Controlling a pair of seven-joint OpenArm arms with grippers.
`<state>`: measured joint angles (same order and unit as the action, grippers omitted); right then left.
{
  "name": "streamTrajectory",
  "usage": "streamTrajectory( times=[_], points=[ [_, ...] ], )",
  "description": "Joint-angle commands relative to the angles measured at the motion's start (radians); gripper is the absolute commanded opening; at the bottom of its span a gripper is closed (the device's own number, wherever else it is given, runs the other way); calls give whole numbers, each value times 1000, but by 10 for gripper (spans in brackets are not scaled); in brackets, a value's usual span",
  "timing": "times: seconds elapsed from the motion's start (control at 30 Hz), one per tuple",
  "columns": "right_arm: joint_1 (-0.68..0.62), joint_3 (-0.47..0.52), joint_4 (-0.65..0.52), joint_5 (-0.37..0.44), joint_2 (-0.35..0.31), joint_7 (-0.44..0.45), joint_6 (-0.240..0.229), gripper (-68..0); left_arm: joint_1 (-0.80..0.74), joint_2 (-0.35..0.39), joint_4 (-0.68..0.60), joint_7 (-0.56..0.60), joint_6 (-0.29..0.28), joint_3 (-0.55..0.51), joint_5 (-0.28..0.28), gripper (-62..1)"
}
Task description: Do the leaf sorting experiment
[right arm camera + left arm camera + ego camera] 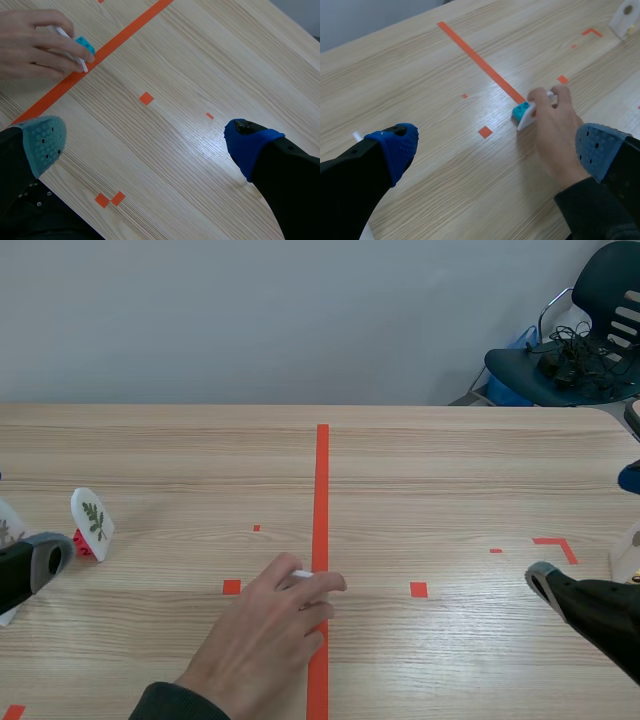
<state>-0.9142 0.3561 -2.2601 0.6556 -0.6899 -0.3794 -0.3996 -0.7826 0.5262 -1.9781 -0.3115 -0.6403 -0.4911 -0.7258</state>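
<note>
At the far left of the table (160,455) the left gripper (497,150) is held well up, its blue-padded fingers (395,147) wide apart with only bare wood between them. Just beside it in the scene view stands a leaf card (92,520), a white rounded plate printed with a green sprig and held upright in a red base (82,544). That sprig is the only mark that reads clearly. Beside it, a second card (8,525) is cut off at the edge, its print too small to make out. At the middle a person's hand (270,625), coming out of a dark sleeve (165,702), pinches a white card (526,116) between thumb and fingertips. It stands in a teal block (520,111) right on the long orange-red tape line (322,480). The fingers cover most of the card, so its face cannot be seen in any view. Well to the right, the right gripper (145,145) hangs well above the table with its pads spread and nothing between them. A white piece (628,558) at the table's right edge is cut off. Behind the far right corner stands a dark chair (590,330) with a tangle of cables (570,345) on its seat.
</note>
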Motion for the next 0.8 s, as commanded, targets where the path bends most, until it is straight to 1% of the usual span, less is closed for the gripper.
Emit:
streamTrajectory(
  times=[0.0, 0.2, 0.47, 0.57, 0.67, 0.77],
  points=[
    [12, 9, -5, 3, -3, 11, 6, 4, -2, 18, -4, 5, -6, 6, -10, 14],
    [14, 9, -5, 3, -3, 6, 6, 4, -2, 58, -4, -1, -7, 6, -9, 14],
    [20, 9, -5, 3, -3, 3, 6, 4, -1, 59, -4, -1, -7, 6, -3, 14],
    [47, 5, -3, 3, -2, 5, 6, 4, -1, 60, -4, 0, -7, 6, -3, 14],
    [117, -43, 14, 3, -2, 4, 6, 4, -1, 59, -4, 0, -6, 6, -3, 14],
    [206, -135, 69, 2, -2, 5, 5, 4, -1, 59, -4, 0, -6, 6, -3, 14]
  ],
)
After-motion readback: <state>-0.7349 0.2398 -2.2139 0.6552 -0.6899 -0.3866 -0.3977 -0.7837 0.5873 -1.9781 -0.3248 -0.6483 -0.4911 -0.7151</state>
